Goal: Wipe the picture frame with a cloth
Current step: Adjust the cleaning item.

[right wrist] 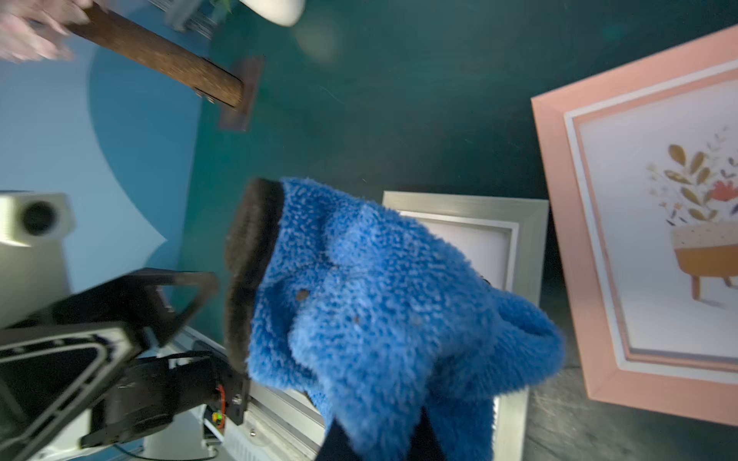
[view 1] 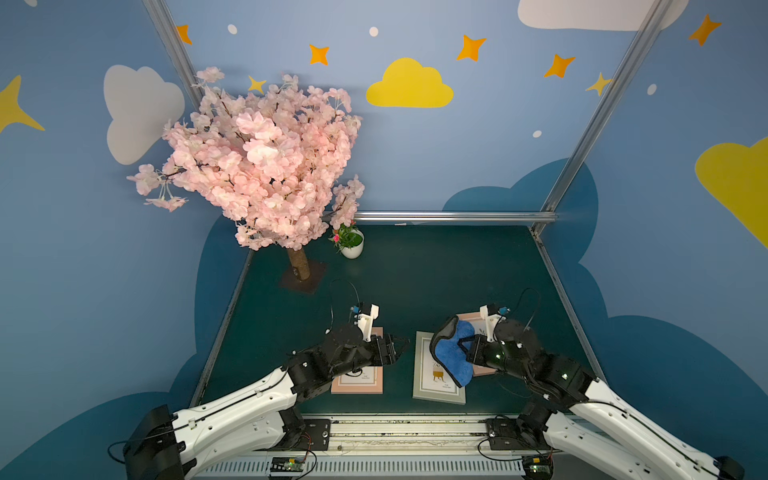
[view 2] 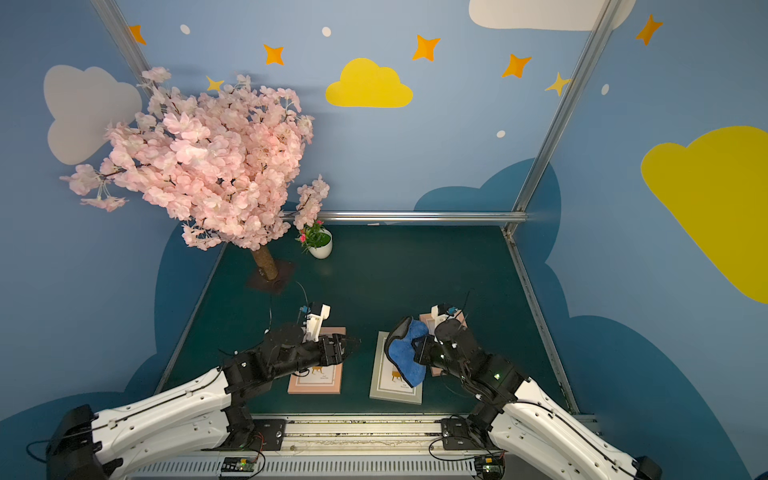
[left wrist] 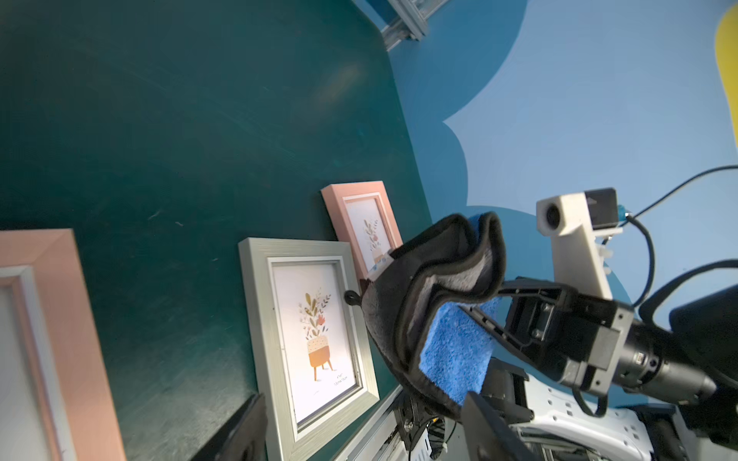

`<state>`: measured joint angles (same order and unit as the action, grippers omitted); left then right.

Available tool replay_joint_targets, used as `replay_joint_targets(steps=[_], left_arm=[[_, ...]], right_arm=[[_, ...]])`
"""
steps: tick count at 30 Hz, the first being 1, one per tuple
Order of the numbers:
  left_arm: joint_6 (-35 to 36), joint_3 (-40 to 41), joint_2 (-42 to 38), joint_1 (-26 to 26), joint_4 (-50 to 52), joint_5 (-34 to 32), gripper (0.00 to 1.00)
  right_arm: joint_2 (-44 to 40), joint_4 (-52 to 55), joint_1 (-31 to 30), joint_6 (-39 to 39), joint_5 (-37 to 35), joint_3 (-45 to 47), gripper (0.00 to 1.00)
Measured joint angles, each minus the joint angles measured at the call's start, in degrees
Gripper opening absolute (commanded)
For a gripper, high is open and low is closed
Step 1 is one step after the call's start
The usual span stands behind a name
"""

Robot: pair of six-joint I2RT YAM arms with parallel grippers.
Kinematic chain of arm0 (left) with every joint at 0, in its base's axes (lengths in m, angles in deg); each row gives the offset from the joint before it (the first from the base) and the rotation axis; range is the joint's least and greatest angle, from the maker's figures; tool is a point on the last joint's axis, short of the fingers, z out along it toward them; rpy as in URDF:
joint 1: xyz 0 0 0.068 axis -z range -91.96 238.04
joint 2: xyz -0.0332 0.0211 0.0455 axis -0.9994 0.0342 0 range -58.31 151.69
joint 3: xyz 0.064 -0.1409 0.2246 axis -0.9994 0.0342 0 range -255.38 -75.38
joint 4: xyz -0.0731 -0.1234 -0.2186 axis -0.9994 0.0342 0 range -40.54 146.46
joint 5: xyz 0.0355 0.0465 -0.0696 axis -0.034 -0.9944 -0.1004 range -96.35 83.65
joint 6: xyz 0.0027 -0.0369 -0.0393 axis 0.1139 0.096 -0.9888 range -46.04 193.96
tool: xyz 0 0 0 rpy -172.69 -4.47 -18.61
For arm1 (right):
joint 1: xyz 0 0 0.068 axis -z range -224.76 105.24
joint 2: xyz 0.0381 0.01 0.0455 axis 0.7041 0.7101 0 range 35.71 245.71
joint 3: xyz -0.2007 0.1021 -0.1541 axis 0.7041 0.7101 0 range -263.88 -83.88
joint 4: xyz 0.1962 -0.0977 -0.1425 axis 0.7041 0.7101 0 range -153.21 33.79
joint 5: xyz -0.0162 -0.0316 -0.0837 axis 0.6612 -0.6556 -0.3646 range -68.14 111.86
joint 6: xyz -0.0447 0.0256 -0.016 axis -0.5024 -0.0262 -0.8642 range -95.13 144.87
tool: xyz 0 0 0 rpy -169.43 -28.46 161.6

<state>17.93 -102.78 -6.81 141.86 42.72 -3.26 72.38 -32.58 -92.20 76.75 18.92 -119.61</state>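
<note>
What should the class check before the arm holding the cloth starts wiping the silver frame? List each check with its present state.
1. The cloth is clamped in the right pincer: ok.
2. The cloth hangs over the silver frame: ok.
3. The cloth touches the frame's glass: cannot tell.
4. The silver frame lies flat on the table: ok.
5. The left pincer is open, empty and apart from the cloth: ok.
6. The cloth is spread flat for wiping: not ok, it is bunched.
</note>
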Motion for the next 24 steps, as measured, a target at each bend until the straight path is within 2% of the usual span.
replay_joint_targets(steps=[6,13,24], left_arm=[[0.9,0.5,4.8,3.1,-12.5,2.8,0.85],[-0.6,0.7,9.4,4.1,-23.3,1.2,0.87],[-4.8,1.7,14.4,4.3,-32.6,-0.3,0.86]], right_arm=[[0.2,-1.9,0.1,1.7,0.7,-1.6,0.0],[2.2,-7.4,0.1,3.5,1.8,-3.3,0.0],[5.4,-15.5,0.1,5.2,5.7,-3.6,0.0]])
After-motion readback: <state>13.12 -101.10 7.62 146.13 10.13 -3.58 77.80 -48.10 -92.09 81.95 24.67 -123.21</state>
